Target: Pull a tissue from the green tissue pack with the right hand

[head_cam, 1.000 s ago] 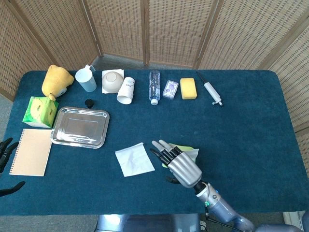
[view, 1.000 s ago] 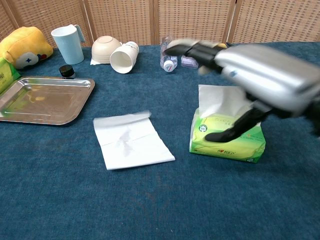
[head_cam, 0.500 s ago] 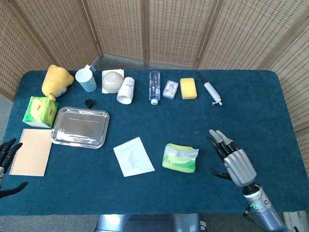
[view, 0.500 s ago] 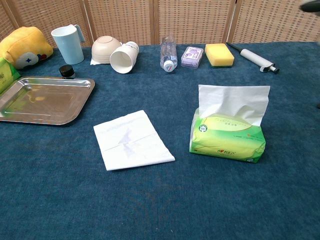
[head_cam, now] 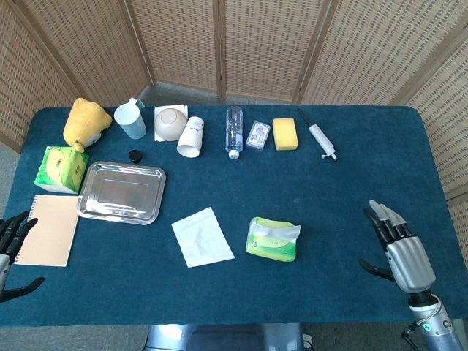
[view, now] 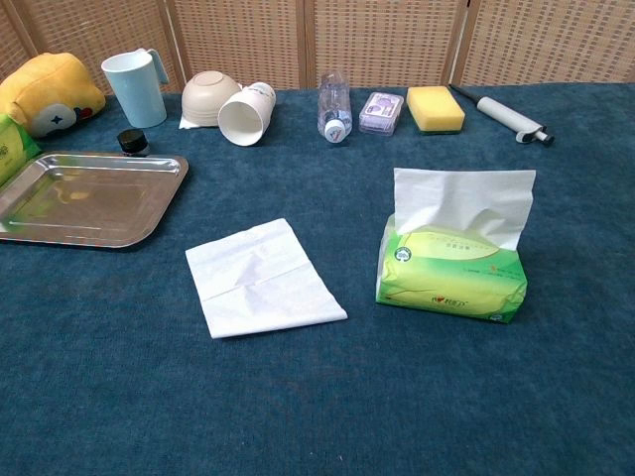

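Note:
The green tissue pack [head_cam: 272, 240] [view: 452, 273] lies near the table's front middle, a white tissue [view: 462, 205] standing up out of its slot. A loose white tissue [head_cam: 202, 236] [view: 260, 279] lies flat on the cloth to its left. My right hand [head_cam: 401, 252] hovers far right of the pack near the table's front right edge, fingers spread and empty. My left hand [head_cam: 10, 246] shows at the left edge beside the notebook, fingers apart, holding nothing. Neither hand appears in the chest view.
A steel tray [head_cam: 121, 192], a notebook [head_cam: 47, 229] and a second green pack [head_cam: 60, 169] sit at left. Along the back stand a yellow plush [head_cam: 85, 123], blue cup [head_cam: 131, 119], bowl [head_cam: 170, 121], paper cup [head_cam: 191, 137], bottle [head_cam: 233, 130], sponge [head_cam: 285, 134] and pipette [head_cam: 320, 139].
My right hand has drawn away from over the pack, rightward to the table's front right edge. The loose tissue has settled flat. The left hand stayed about where it was.

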`<move>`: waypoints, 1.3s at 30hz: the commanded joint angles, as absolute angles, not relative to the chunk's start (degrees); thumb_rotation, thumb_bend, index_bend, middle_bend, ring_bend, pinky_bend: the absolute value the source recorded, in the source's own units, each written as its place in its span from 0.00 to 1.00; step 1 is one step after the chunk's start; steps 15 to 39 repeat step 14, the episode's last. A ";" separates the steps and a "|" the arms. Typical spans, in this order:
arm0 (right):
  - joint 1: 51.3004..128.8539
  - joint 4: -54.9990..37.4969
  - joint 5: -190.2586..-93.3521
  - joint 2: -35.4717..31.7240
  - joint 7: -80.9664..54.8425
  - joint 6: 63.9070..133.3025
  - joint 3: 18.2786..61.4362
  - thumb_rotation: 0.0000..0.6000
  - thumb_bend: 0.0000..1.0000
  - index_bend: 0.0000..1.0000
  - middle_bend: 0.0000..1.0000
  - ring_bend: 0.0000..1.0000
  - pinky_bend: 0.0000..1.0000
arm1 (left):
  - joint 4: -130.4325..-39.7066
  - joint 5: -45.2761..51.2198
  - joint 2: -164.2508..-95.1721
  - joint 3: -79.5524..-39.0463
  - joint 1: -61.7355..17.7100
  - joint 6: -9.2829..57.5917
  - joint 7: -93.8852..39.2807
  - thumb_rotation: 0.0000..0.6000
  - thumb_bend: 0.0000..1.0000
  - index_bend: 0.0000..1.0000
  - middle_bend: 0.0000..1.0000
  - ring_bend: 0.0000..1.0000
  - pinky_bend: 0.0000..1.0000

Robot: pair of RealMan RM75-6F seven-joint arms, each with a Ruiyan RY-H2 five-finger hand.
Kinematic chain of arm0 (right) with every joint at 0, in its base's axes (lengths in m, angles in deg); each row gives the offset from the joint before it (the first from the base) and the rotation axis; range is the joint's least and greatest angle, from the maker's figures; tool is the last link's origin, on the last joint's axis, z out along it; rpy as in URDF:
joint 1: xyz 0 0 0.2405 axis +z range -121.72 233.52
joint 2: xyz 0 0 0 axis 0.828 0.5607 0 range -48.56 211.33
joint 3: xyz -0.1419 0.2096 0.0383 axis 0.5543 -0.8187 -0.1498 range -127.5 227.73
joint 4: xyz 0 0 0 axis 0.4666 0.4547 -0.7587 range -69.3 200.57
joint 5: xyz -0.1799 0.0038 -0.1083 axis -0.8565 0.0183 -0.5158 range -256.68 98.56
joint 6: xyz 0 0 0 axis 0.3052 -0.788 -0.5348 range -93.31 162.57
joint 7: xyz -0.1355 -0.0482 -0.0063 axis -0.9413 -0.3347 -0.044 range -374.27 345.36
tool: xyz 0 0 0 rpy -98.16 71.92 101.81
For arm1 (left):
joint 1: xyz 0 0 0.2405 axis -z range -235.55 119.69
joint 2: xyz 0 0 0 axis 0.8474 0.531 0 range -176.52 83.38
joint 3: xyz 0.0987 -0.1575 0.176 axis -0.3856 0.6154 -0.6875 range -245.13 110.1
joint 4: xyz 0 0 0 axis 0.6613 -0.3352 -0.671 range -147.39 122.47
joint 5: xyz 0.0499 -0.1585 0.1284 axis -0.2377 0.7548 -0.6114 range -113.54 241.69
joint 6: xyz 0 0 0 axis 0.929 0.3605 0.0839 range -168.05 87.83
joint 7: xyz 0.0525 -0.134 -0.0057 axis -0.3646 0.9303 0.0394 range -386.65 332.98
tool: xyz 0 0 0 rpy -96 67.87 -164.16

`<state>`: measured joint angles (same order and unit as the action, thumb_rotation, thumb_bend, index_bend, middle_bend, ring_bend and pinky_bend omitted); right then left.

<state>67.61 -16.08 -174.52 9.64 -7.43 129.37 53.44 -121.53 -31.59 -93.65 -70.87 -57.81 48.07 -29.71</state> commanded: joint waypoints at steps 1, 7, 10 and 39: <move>66.35 -19.91 -170.81 11.95 -11.64 125.56 53.22 1.00 0.00 0.00 0.00 0.02 0.10 | -121.57 -31.83 -93.62 -70.90 -57.95 48.40 -29.59 1.00 0.00 0.00 0.00 0.00 0.00; 65.95 -21.43 -169.71 13.08 -14.42 123.49 53.03 1.00 0.00 0.00 0.00 0.00 0.09 | -121.58 -32.23 -93.57 -71.06 -58.10 48.64 -29.61 1.00 0.00 0.00 0.00 0.00 0.00; 65.58 -22.41 -168.79 13.59 -15.73 122.60 52.69 1.00 0.00 0.00 0.00 0.00 0.08 | -121.58 -32.51 -93.54 -71.09 -58.31 49.13 -29.60 1.00 0.00 0.00 0.00 0.00 0.00; 65.26 -23.15 -168.09 13.81 -16.30 122.19 52.07 1.00 0.00 0.00 0.00 0.00 0.07 | -121.56 -32.73 -93.54 -71.16 -58.40 49.30 -29.61 1.00 0.00 0.00 0.00 0.00 0.00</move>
